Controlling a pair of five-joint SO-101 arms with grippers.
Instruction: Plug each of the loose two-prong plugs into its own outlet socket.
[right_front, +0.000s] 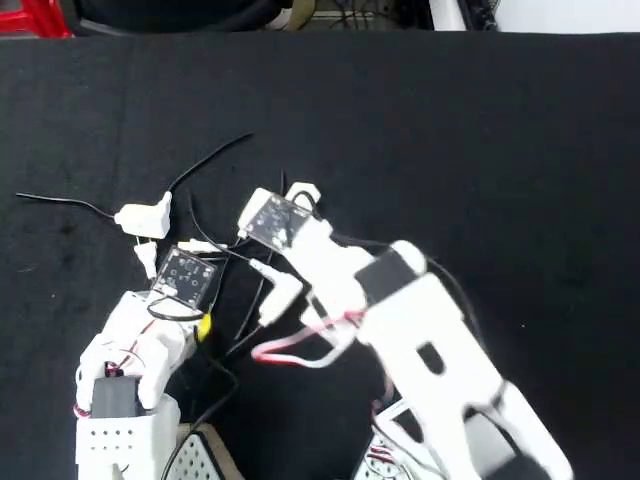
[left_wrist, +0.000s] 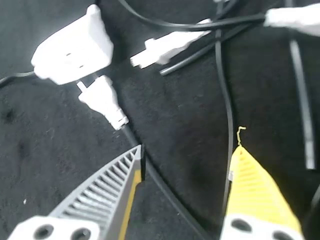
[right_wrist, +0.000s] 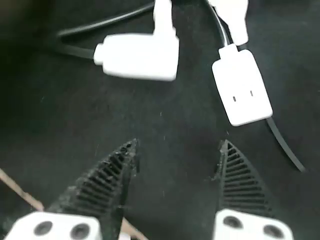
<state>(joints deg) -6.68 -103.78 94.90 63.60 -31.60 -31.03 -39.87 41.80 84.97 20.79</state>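
The left gripper (left_wrist: 189, 150) hung over the black cloth table (right_front: 500, 150). Its grey finger and its yellow finger were wide apart, with nothing between them. Just ahead of it lay a small white two-prong plug (left_wrist: 102, 100) on a thin black cord (left_wrist: 165, 187). The plug's prongs pointed at a chunky white outlet socket block (left_wrist: 72, 47) and came right up to it, but the plug was not pushed in. A long thin white plug (left_wrist: 167, 45) lay near them, among more black cords.

The right gripper (right_wrist: 177, 147) hung over the middle of the table. Its two black ribbed fingers were apart too, and it held nothing. Ahead of it lay a flat white outlet socket with two slots (right_wrist: 242, 90), with the slots facing up. Another chunky white outlet socket block lay on its side near that socket, not touching it.
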